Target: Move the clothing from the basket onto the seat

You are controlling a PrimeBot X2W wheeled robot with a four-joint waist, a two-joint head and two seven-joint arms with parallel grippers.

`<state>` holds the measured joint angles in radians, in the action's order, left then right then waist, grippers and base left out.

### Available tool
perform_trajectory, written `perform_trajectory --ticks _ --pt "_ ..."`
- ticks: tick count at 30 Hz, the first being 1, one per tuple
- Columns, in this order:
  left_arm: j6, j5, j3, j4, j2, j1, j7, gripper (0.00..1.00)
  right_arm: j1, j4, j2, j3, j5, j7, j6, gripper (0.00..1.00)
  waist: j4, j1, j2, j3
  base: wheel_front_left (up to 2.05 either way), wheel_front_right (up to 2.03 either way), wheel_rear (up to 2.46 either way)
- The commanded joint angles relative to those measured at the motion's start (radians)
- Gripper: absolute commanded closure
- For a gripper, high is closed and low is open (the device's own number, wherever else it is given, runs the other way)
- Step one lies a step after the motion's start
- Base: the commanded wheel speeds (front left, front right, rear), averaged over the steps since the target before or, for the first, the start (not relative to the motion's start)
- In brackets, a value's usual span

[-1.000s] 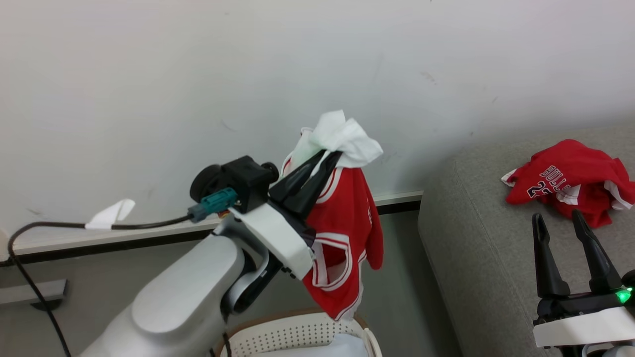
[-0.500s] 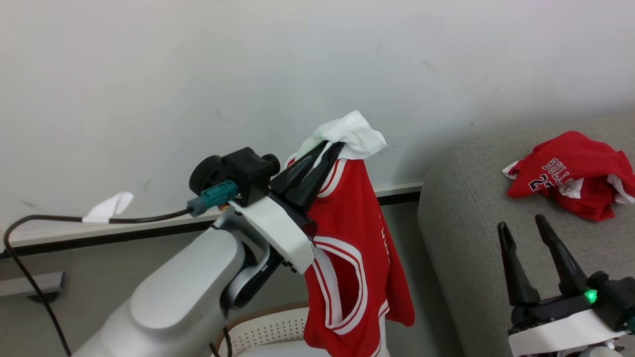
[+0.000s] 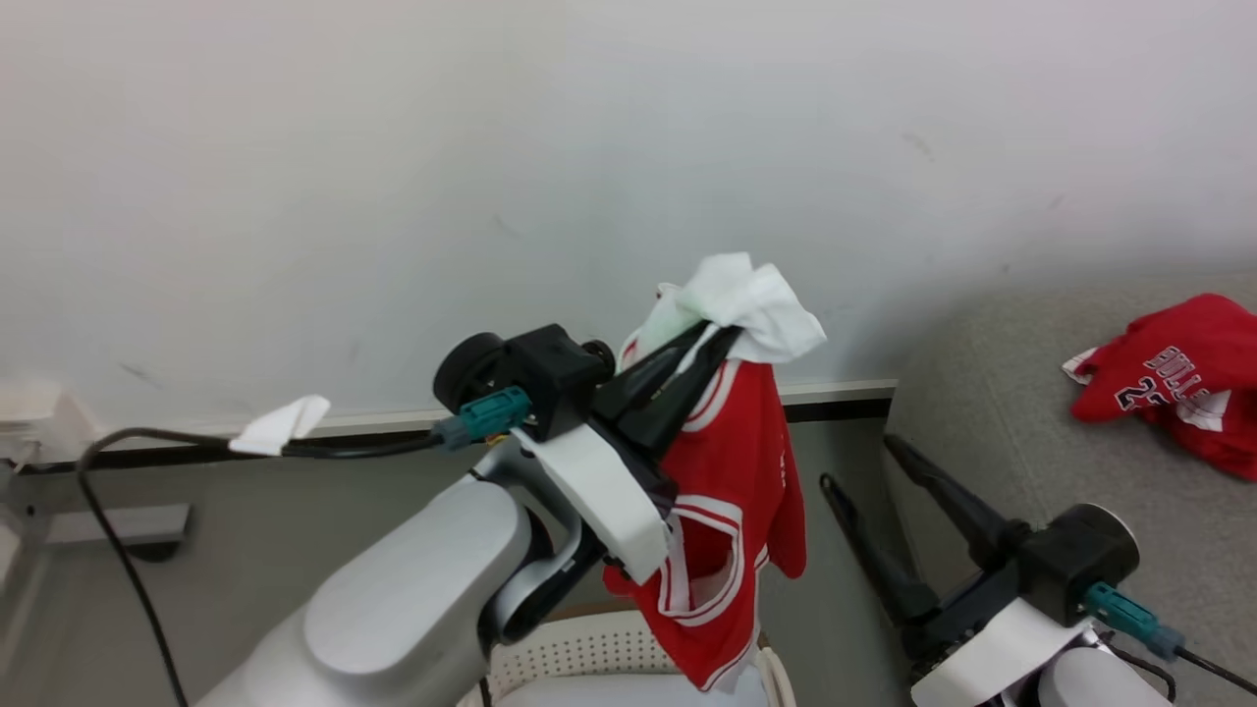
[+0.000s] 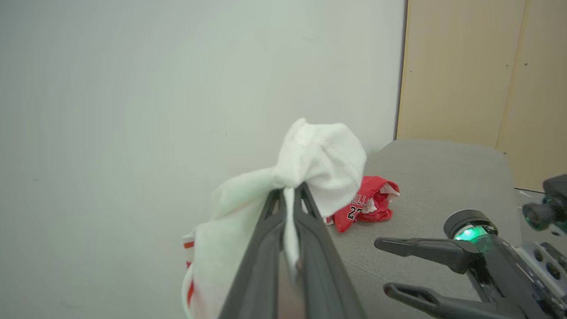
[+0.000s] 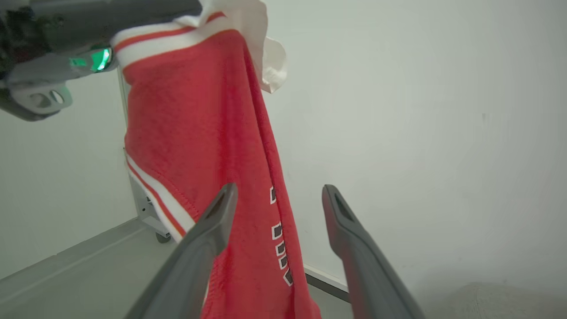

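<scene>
- Clothing (image 3: 751, 462): red piece with white trim, out of the basket and hanging in the air from a bunched white part at its top. Its long axis is plumb, and its lower hem is just above the basket rim.
- Left gripper (image 3: 729, 332): closed tight on the white bunch, fingers slanting up toward the wall. The left wrist view shows cloth pinched between the tips.
- Right gripper (image 3: 857, 462): jaws spread wide with nothing between them. It sits low on the seat side of the hanging piece, fingers aimed at it. In the right wrist view red cloth hangs at the fingertips; whether they touch cannot be told.
- Key relation: the seat lies to the robot's right of the hanging piece, with the right gripper between them. The left arm has the load; the right arm is nearer the seat. The coming move likely calls for the right gripper to close on the hanging piece, then the left to let go.
- Basket (image 3: 589, 653): cream and perforated, directly beneath the piece. Something pale lies inside at the frame edge, kind unclear.
- Seat (image 3: 1031, 412): grey. It holds one crumpled red jersey (image 3: 1169, 383) with lettering, well apart from the hanging piece.
</scene>
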<state>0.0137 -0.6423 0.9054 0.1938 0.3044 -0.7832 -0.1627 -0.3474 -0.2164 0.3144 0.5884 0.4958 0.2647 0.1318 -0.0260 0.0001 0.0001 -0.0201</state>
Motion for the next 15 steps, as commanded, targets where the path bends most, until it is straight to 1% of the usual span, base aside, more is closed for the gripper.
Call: perform_trajectory --ticks 1,8,15 --pt "-0.002 0.001 0.000 -0.004 -0.002 0.007 0.000 1.00 -0.020 -0.012 0.010 0.018 0.010 -0.001 -0.002 0.00 0.013 -0.0001 -0.0001 -0.004 0.00 0.00 0.00" --pt "-0.025 -0.009 0.030 -0.027 -0.020 0.008 0.012 1.00 -0.125 -0.121 0.061 0.174 0.066 -0.001 -0.002 0.00 0.072 -0.0001 -0.0001 -0.010 0.00 0.00 0.00" --pt "-0.044 -0.005 0.075 -0.052 -0.040 0.017 0.037 1.00 -0.194 -0.202 0.081 0.291 0.145 -0.001 -0.002 0.00 0.150 -0.0001 -0.0001 -0.021 0.00 0.00 0.00"
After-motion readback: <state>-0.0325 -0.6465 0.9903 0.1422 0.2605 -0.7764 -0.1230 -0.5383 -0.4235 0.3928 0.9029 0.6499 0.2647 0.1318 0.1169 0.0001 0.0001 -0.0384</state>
